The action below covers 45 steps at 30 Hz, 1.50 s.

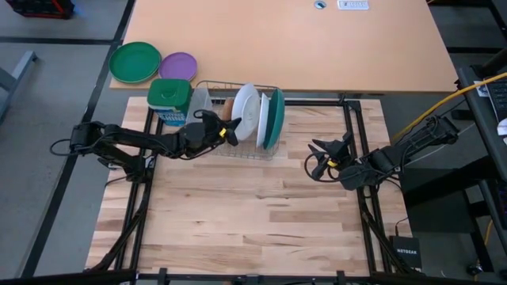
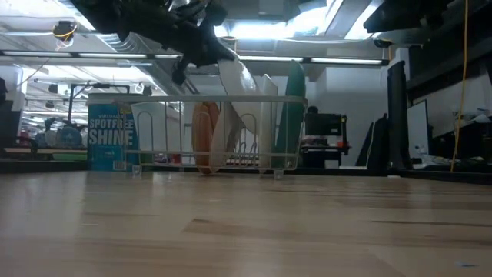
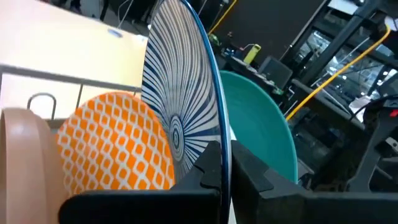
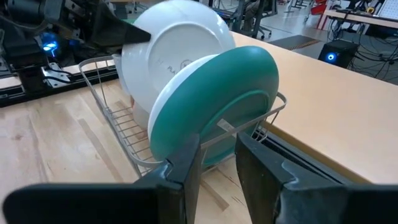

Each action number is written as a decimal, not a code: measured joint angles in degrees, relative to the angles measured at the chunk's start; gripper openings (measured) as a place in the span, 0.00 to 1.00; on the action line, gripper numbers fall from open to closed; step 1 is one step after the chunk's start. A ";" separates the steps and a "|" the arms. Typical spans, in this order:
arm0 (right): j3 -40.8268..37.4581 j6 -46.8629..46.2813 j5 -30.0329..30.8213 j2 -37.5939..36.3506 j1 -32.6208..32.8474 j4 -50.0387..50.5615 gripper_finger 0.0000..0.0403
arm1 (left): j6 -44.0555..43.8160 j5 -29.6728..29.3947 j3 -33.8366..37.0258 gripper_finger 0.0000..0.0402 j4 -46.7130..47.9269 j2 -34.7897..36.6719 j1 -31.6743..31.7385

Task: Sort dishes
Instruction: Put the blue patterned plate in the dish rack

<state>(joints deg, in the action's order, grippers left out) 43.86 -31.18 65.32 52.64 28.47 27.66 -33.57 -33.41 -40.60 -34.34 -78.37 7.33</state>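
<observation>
A wire dish rack [image 1: 238,146] stands at the far middle of the wooden table. In it, on edge, stand a brown plate [image 3: 18,155], an orange-red patterned plate [image 3: 115,152], a white plate [image 1: 246,111] with a blue-striped face [image 3: 177,93], and a teal plate [image 1: 275,119] at the right end. My left gripper [image 1: 230,133] is at the rack, shut on the white plate. My right gripper [image 1: 320,158] is open and empty, to the right of the rack, pointing at the teal plate [image 4: 211,118]. My left gripper pinches the white plate's rim [image 3: 219,134] between its two fingers, one finger on each face. The fingers come roughly level from the table's left and near side, at the plate's near edge [image 1: 242,136]. The plate stands on edge, tilted [image 2: 233,92], its lower part inside the rack.
A bright green plate [image 1: 135,62] and a smaller purple plate [image 1: 177,66] lie on the tan table beyond the rack. A blue-green box [image 1: 169,101] stands left of the rack. The wooden tabletop [image 1: 253,214] lies bare nearer the front.
</observation>
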 joint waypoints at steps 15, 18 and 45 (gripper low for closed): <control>0.00 -0.02 -0.46 0.07 0.02 -0.07 0.26 | 0.51 -0.98 0.00 0.00 6.37 0.04 -0.07; 0.00 -0.02 -0.47 0.07 0.02 -0.09 0.26 | 0.37 -1.02 0.00 0.00 7.52 0.04 -0.09; 0.00 -0.04 -1.94 0.07 0.00 -0.15 0.26 | -1.78 -2.02 -0.13 0.11 11.82 0.04 0.00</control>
<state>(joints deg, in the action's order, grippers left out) 43.86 -31.22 63.38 52.71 28.47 27.51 -35.35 -35.43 -40.73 -22.52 -78.32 7.33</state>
